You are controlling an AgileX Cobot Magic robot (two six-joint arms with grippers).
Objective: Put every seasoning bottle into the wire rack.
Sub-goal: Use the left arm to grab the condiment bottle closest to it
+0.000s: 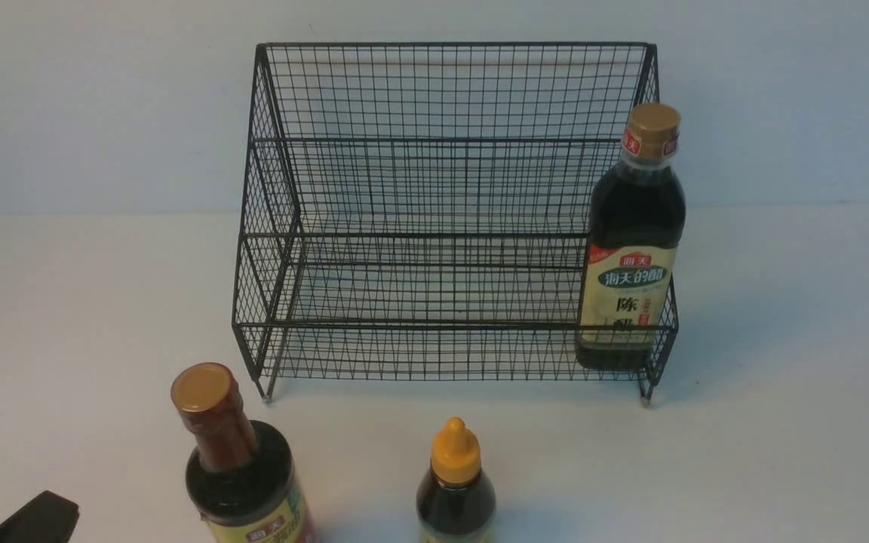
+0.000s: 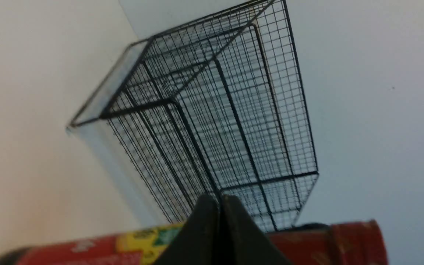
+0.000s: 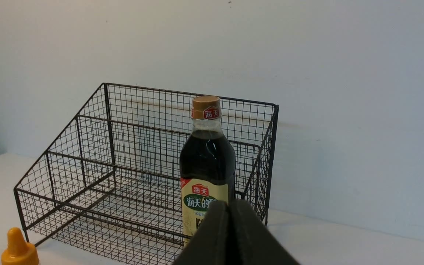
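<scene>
A lab-style test bench: plain white surface [image 1: 781, 467] against a plain pale wall [image 1: 87, 105] (kitchen prop: black wire-mesh stepped rack [image 1: 434, 326]).

The left gripper [image 2: 220, 201] is sitting low at the near left, pressing its two fingers flat together with nothing between them. The right gripper [image 3: 231, 207] is pressing its fingers tight together too, gripping nothing.

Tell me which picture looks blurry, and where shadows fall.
Left wrist view: the red-labelled bottle up close is smeared and soft. Front view: sharp, with a faint shadow on the table right of the rack. Right wrist view: crisp, even light.
</scene>
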